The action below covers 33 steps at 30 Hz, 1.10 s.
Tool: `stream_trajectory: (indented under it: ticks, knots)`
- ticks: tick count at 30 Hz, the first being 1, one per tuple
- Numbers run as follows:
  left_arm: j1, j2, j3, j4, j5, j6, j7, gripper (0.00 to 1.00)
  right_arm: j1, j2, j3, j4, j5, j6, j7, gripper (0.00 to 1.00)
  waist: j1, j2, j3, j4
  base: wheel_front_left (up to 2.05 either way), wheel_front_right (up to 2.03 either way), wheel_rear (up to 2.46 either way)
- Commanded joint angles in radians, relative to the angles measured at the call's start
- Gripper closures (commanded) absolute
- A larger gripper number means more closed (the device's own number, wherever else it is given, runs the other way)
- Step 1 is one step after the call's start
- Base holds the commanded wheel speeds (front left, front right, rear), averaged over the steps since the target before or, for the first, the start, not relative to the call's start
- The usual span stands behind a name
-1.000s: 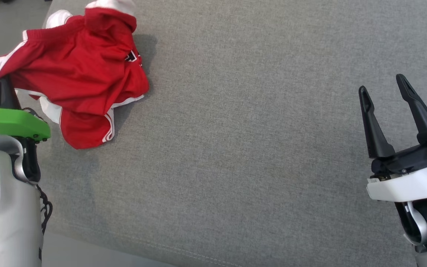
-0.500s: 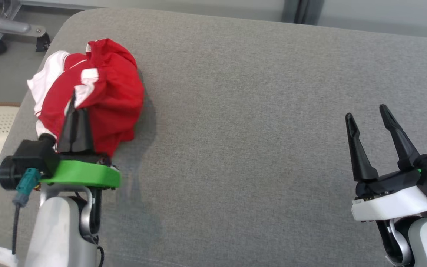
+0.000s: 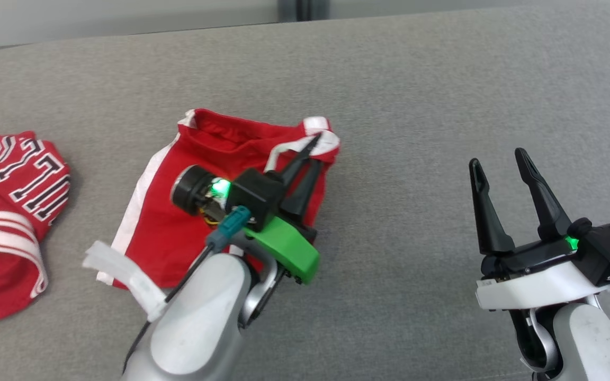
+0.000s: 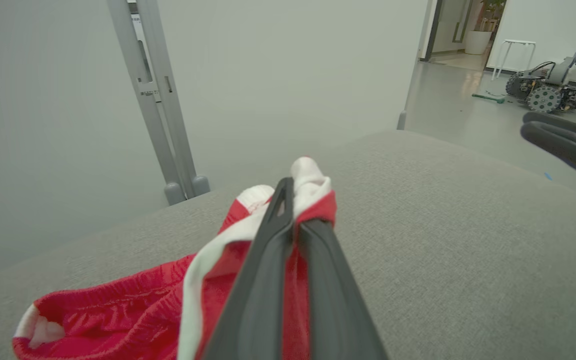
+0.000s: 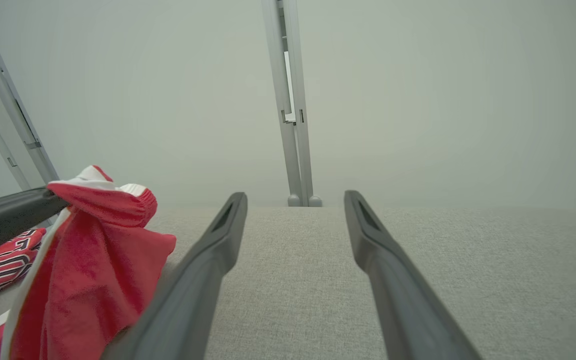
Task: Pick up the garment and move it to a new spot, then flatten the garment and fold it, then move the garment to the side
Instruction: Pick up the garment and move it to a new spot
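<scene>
Red athletic shorts with white side stripes and a gathered elastic waistband (image 3: 178, 211) lie near the middle of a wide grey woven-fabric cushion (image 3: 416, 106). They are spread partly flat, with one white-trimmed corner lifted off the surface. The left gripper (image 3: 313, 153), on a green-collared wrist, is clamped tight on that corner. In the left wrist view its two dark fingers (image 4: 268, 280) are pressed together with red and white cloth (image 4: 133, 305) bunched at their tips (image 4: 290, 192). From the right wrist view, the pinched corner stands up above the cushion and the rest of the shorts (image 5: 83, 280) drapes down from it. The left gripper's finger (image 5: 13, 215) reaches in from that view's left edge. A second red garment with black-and-white block lettering and white bands (image 3: 8, 222) lies crumpled well apart, at the robot's far left on the same cushion. The right gripper (image 3: 497, 159) hangs over bare fabric to the right of the shorts, its jaws spread wide with nothing between them (image 5: 295, 197). Behind the cushion is a pale frosted wall with a grey metal upright (image 5: 290, 110).
</scene>
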Motion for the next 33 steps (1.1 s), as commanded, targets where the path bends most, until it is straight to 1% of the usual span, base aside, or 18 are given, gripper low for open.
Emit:
stream_trajectory:
  ticks: [1, 5, 6, 7, 8, 10, 14, 18, 21, 25, 31, 33]
  knots:
    - [-0.035, 0.003, -0.049, 0.015, -0.02, -0.004, 0.006, 1.0, -0.025, 0.01, 0.002, 0.012, 0.009, 0.0, -0.015, 0.0, 0.0, 0.0, 0.14, -0.222, 0.0, 0.0, 0.0]
    - [-0.091, 0.005, -0.183, 0.083, -0.074, -0.005, 0.016, 1.0, -0.04, 0.032, -0.004, 0.048, 0.031, 0.0, -0.034, 0.0, 0.0, 0.0, 0.199, -0.296, 0.0, 0.0, 0.0]
    - [-0.105, 0.005, -0.201, 0.096, -0.083, 0.001, 0.008, 0.68, -0.043, 0.036, -0.005, 0.054, 0.034, 0.0, -0.038, 0.0, 0.0, 0.0, 0.211, -0.306, 0.0, 0.0, 0.0]
    - [-0.117, 0.004, -0.216, 0.108, -0.09, 0.005, -0.001, 0.27, -0.047, 0.04, -0.007, 0.061, 0.039, 0.0, -0.04, 0.0, 0.0, 0.0, 0.219, -0.313, 0.0, 0.0, 0.0]
    - [-0.127, 0.004, -0.237, 0.124, -0.099, 0.01, -0.013, 0.0, -0.05, 0.045, -0.01, 0.069, 0.043, 0.0, -0.041, 0.0, 0.0, 0.0, 0.225, -0.317, 0.0, 0.0, 0.0]
    - [-0.146, 0.005, -0.264, 0.137, -0.106, 0.021, -0.043, 0.0, -0.056, 0.05, -0.013, 0.076, 0.039, 0.0, -0.046, 0.0, 0.0, 0.0, 0.228, -0.315, 0.0, 0.0, 0.0]
    - [-0.178, 0.004, -0.3, 0.141, -0.112, 0.041, -0.105, 0.0, -0.06, 0.044, -0.019, 0.084, 0.03, 0.0, -0.048, 0.0, 0.0, 0.0, 0.2, -0.278, 0.0, 0.0, 0.0]
    - [-0.173, 0.004, -0.285, 0.113, -0.115, 0.077, -0.15, 0.0, -0.052, 0.023, -0.026, 0.074, 0.011, 0.0, -0.047, 0.0, 0.0, 0.0, 0.142, -0.216, 0.0, 0.0, 0.0]
    - [-0.127, 0.028, -0.234, 0.077, -0.122, 0.125, -0.167, 0.0, -0.035, 0.005, -0.029, 0.07, 0.006, 0.0, -0.047, 0.0, 0.0, 0.0, 0.095, -0.161, 0.0, 0.0, 0.0]
    - [-0.058, 0.067, -0.162, 0.033, -0.155, 0.175, -0.177, 0.0, -0.009, -0.013, -0.037, 0.066, 0.005, 0.0, -0.045, 0.0, 0.0, 0.0, 0.037, -0.09, 0.0, 0.0, 0.0]
    - [0.061, 0.128, -0.049, -0.032, -0.19, 0.246, -0.181, 0.0, 0.028, -0.026, -0.048, 0.038, -0.001, 0.0, -0.013, 0.0, 0.0, 0.0, -0.017, -0.013, 0.0, 0.0, 0.0]
    - [0.105, 0.145, 0.002, -0.061, -0.2, 0.278, -0.182, 0.0, 0.04, -0.026, -0.055, 0.026, 0.0, 0.0, -0.002, 0.0, 0.0, 0.0, -0.03, 0.009, 0.0, 0.0, 0.0]
